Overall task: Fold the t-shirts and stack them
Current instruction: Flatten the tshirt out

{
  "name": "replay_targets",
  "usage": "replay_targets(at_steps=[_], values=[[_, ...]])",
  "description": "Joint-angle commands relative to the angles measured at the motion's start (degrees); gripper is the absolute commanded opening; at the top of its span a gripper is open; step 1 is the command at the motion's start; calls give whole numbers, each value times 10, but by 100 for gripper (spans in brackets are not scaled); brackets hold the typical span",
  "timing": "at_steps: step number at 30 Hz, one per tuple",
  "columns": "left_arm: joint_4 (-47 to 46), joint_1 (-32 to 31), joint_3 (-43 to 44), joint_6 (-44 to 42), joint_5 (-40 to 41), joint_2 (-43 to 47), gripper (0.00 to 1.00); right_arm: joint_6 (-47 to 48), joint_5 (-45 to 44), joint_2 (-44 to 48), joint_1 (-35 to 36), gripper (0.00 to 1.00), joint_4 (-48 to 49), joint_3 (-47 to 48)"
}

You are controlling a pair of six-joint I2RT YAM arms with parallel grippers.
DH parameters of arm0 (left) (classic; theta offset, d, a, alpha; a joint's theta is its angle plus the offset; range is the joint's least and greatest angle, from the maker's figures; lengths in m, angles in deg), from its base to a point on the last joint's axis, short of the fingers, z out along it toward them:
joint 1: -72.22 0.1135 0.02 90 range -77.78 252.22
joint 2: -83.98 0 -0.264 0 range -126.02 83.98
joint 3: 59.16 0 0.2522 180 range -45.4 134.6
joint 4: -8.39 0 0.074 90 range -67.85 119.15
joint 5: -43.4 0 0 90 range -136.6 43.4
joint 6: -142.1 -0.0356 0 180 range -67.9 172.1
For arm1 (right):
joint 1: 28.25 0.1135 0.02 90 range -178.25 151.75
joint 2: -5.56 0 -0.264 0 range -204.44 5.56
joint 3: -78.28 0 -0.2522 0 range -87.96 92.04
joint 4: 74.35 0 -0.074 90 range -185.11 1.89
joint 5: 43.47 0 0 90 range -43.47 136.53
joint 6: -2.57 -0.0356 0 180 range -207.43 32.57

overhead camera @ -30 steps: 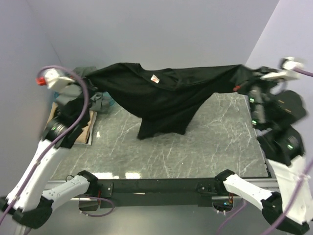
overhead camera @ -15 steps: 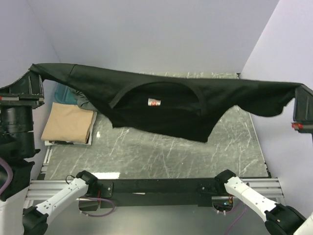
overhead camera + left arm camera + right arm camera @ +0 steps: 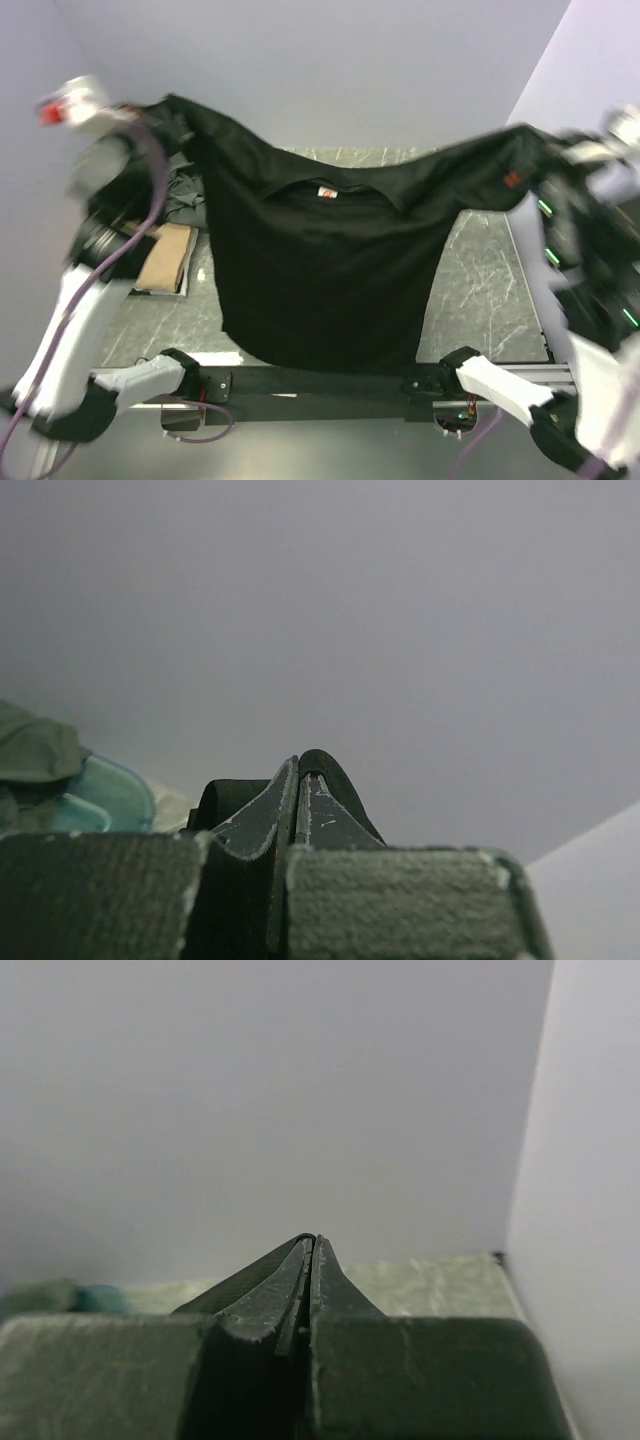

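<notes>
At the far left, the left gripper (image 3: pixel 299 780) was raised above the table's left side. Its jaws were pressed together on one upper corner of the black t-shirt (image 3: pixel 320 270). Below it the tan-beige t-shirt (image 3: pixel 165 258) lay folded flat on the marble table (image 3: pixel 480 285). The grey-olive t-shirt (image 3: pixel 188 190) lay crumpled just behind it, in a teal tub (image 3: pixel 105 795). The black t-shirt hung spread between the two arms, collar and label uppermost. In the overhead view its hem reached the table's near edge; contact there could not be determined. At the right, the right gripper (image 3: pixel 311 1258) was held high, likewise clamped on the opposite upper corner. Both arms appeared motion-blurred.
</notes>
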Motion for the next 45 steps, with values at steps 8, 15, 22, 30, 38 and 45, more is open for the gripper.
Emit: replay_targets(at_steps=[8, 15, 22, 30, 38, 45], values=[[33, 131, 255, 37, -176, -285, 1, -16, 203, -258, -225, 0, -4, 214], [19, 136, 209, 34, -195, -251, 1, -43, 260, -215, -290, 0, 6, 144], [-33, 140, -109, 61, -217, -93, 1, -70, 294, -63, -328, 0, 50, -138], [24, 135, -393, 155, -252, -46, 1, -170, 327, 49, -330, 0, 0, -439], [78, 126, -554, 216, -248, 20, 1, -209, 253, 36, -330, 2, -75, -573], [126, 83, -524, 245, -218, 21, 83, -235, 185, -4, -330, 51, -95, -564]])
